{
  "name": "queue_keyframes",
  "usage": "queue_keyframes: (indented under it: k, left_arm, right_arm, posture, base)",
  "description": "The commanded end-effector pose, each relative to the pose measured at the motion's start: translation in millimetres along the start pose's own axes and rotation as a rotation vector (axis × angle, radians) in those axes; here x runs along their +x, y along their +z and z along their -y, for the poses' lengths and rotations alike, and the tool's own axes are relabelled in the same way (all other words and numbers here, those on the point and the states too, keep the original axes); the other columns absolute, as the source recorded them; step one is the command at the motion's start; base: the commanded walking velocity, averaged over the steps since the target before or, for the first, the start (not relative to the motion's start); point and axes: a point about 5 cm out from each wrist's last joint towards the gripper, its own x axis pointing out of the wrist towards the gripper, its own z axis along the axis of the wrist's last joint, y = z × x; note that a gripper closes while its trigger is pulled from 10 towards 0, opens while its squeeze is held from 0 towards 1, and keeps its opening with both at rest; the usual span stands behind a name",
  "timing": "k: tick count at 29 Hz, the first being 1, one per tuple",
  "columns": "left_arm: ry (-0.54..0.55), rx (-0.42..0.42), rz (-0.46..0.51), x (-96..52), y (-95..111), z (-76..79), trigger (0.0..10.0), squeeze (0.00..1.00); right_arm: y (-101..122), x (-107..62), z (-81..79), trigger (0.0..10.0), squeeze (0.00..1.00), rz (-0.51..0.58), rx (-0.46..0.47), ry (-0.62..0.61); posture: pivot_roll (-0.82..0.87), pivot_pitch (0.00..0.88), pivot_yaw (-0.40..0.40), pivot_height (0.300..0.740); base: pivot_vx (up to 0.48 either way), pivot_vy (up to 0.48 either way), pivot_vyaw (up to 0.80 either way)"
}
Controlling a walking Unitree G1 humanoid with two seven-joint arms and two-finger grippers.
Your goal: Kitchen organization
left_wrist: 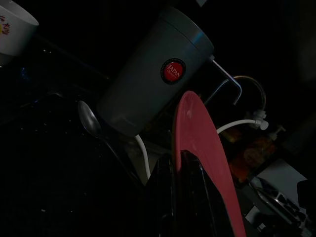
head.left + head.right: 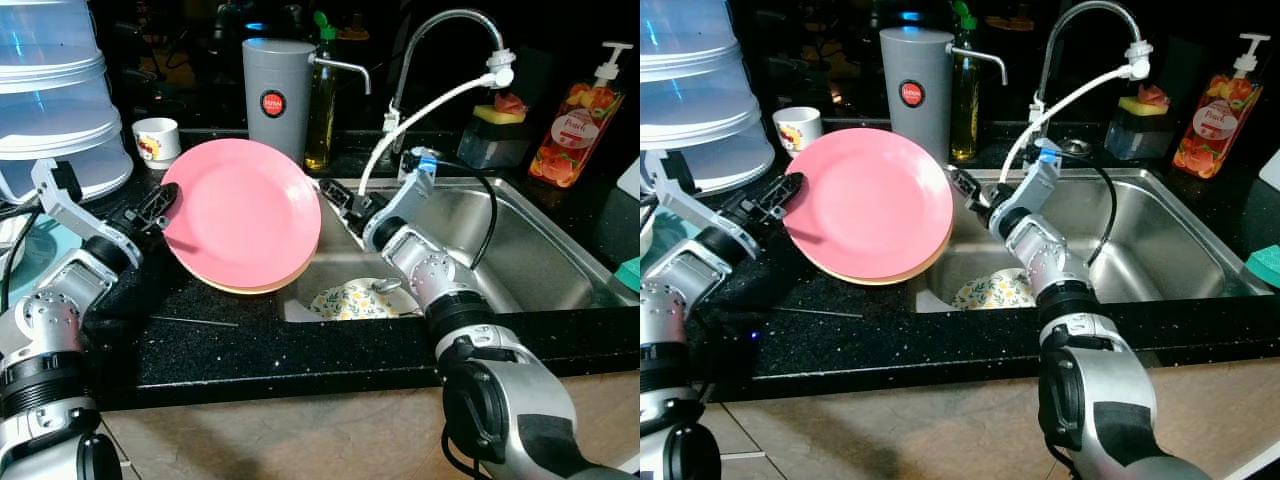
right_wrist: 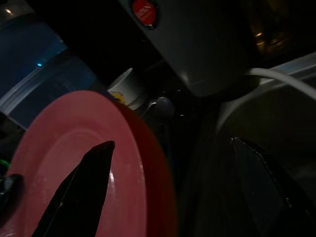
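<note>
While tilted — pink plate (image 2: pixel 245 212) gripped.

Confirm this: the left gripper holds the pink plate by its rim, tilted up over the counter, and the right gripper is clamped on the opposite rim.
Wrong on the right gripper: the right wrist view shows it open beside the plate, not clamped. The left gripper does hold the rim.

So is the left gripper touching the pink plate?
Touching. In the left wrist view the left gripper has fingers closed on the rim of the pink plate.
</note>
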Motion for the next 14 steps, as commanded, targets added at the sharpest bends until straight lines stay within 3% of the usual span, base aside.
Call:
queue_keyframes:
  k: [1, 7, 10, 14]
  left_arm:
    - [-0.014, 0.003, 0.02, -2.9, 4.0, 0.4, 0.0, 0.0]
    - [-0.02, 0.001, 0.017, -3.1, 3.3, 1.1, 0.0, 0.0]
    - [-0.018, 0.004, 0.017, -2.9, 3.4, 1.0, 0.0, 0.0]
    - [-0.017, 0.005, 0.018, -3.0, 3.9, 0.9, 0.0, 0.0]
  right_arm:
    - [-1.2, -0.4, -3.1, 10.0, 0.0, -0.008, 0.04, 0.041]
    - [-8.0, -0.4, -17.1, 10.0, 0.0, -0.073, 0.078, 0.181]
    - [-6.5, -1.0, -27.0, 10.0, 0.0, -0.084, 0.153, 0.272]
    - [-6.7, -2.7, -31.8, 10.0, 0.0, -0.112, 0.156, 0.326]
  posture:
    - [0.08, 0.017, -0.033, 0.74]
    - [0.08, 0.016, -0.033, 0.74]
    - [0.09, 0.019, -0.033, 0.74]
    - [0.09, 0.019, -0.033, 0.74]
  base:
    - [0.0, 0.0, 0.0]
    - [0.0, 0.0, 0.0]
    - [0.0, 0.0, 0.0]
    - [0.0, 0.0, 0.0]
